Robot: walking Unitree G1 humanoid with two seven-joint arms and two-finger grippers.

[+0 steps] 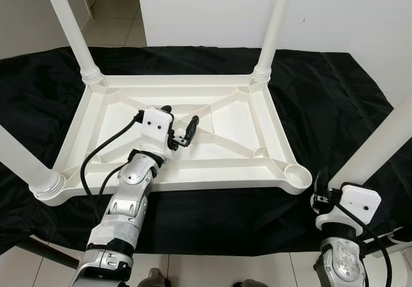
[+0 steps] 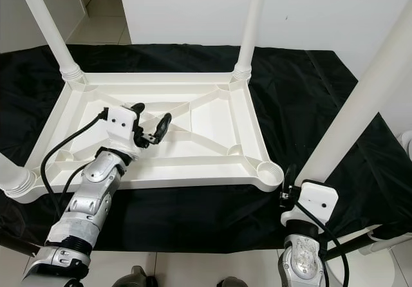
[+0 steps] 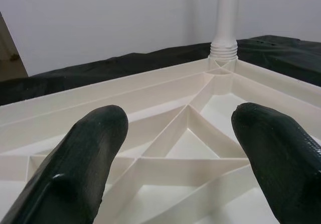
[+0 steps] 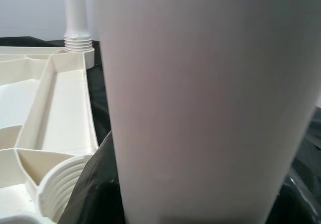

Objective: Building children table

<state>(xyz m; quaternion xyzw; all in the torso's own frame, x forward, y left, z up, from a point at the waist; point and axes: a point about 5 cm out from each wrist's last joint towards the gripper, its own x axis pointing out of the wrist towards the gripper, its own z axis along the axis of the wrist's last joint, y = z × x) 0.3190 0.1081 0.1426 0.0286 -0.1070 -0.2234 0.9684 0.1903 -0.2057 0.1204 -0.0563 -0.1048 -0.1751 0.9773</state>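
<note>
Lying upside down on a black cloth (image 1: 335,100): a white plastic table top (image 1: 267,129), ribbed underside facing up, diagonal ribs crossing at its middle. Standing upright in three of its corner sockets: white legs, one at the far left corner (image 1: 69,26), one at the far right corner (image 1: 275,23), one at the near left corner (image 1: 19,161). Sitting open and bare at the near right corner: a threaded socket (image 1: 297,174).

Hovering over the middle of the underside: the left gripper (image 1: 183,131), reaching in from the near edge, its two black fingers (image 3: 83,158) spread wide apart, grasping nothing, touching nothing; between them in the left wrist view, the crossing ribs and the far right leg rising from its threaded collar.

Being held by the right gripper (image 2: 291,179), just beside the near right corner: a fourth white leg (image 2: 360,100), tilted, its top leaning off to the right, its lower end down at the gripper, near the open socket but apart from it. Clamping on that leg: the right gripper's fingers, one black finger (image 1: 320,179) showing against the leg's base. Looming large and close in the right wrist view: the leg's smooth white shaft, with the threaded socket just beside it.
</note>
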